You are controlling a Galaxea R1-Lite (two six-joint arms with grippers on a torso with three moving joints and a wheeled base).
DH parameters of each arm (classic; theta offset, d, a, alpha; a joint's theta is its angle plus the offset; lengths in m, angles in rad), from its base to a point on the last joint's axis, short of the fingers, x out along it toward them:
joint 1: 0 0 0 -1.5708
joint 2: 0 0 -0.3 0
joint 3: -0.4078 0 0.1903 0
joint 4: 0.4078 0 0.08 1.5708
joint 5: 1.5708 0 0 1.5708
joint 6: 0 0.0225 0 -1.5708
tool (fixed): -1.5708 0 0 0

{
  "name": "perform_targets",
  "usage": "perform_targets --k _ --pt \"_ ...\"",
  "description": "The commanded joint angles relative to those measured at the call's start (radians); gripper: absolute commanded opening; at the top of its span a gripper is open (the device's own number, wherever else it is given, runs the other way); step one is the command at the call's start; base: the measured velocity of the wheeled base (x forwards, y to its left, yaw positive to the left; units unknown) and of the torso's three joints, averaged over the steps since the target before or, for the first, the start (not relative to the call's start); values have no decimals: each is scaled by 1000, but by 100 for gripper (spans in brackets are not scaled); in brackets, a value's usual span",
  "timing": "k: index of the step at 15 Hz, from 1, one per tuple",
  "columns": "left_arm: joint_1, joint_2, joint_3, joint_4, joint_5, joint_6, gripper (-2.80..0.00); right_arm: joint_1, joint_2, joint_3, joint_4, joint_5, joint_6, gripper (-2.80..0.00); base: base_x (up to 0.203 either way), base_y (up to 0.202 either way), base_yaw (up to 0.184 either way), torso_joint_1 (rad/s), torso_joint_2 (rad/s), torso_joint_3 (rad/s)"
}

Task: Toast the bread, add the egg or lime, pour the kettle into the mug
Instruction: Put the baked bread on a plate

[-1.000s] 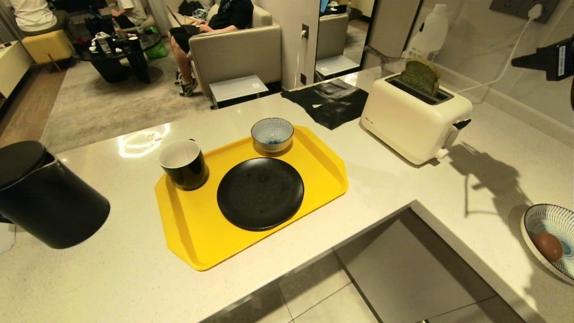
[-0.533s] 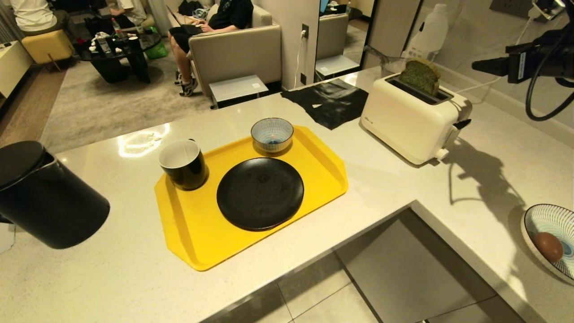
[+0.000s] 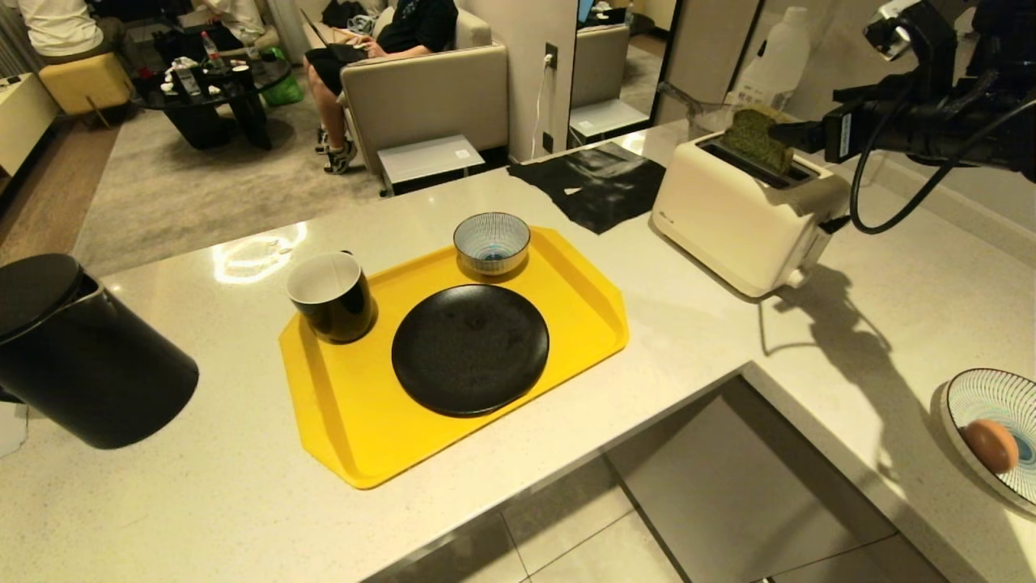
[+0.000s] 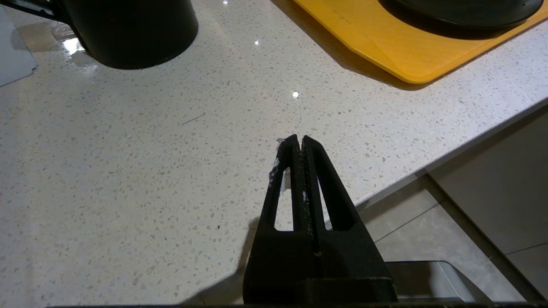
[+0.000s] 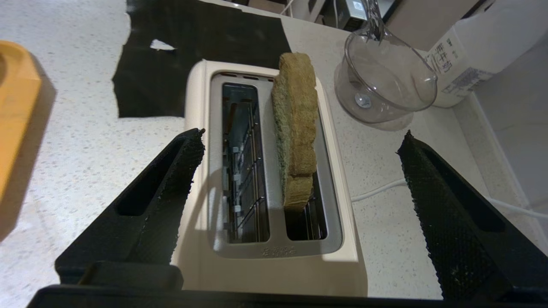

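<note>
The bread (image 3: 757, 139), green with a tan crust, stands upright in the far slot of the cream toaster (image 3: 736, 219). My right gripper (image 3: 789, 134) hovers just above the toaster, open and empty. In its wrist view the gripper (image 5: 302, 133) straddles the bread (image 5: 295, 124), with its fingers well clear on both sides. The near slot (image 5: 244, 171) is empty. The black kettle (image 3: 73, 356) stands far left. The black mug (image 3: 332, 295) sits on the yellow tray. The egg (image 3: 989, 445) lies in a striped dish at far right. My left gripper (image 4: 298, 139) is shut over the counter's front edge. No lime is in view.
The yellow tray (image 3: 356, 421) also holds a black plate (image 3: 469, 348) and a small striped bowl (image 3: 491, 241). A black mat (image 3: 595, 182) lies left of the toaster. A clear jug (image 5: 381, 81) and a white bottle (image 3: 777, 57) stand behind it. People sit in the room beyond.
My right arm has swung in from the right edge to above the toaster, and its jaws have spread wider. Nothing on the counter has moved.
</note>
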Motion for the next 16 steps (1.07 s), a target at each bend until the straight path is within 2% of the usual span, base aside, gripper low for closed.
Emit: perform_targets --k 1,9,11,14,16 --pt "2 1 0 0 0 0 -280 5 36 0 -14 -3 -3 0 0 0 0 0 0 0" --pt "2 -1 0 0 0 0 -280 12 76 -2 -20 -11 10 0 0 0 0 0 0 0" --pt "0 1 0 0 0 0 -280 21 87 -2 -72 -16 47 0 0 0 0 0 0 0" --pt "0 1 0 0 0 0 -280 56 105 -2 -141 -77 97 0 0 0 0 0 0 0" --pt "0 1 0 0 0 0 -280 65 116 -2 -154 -86 103 0 0 0 0 0 0 0"
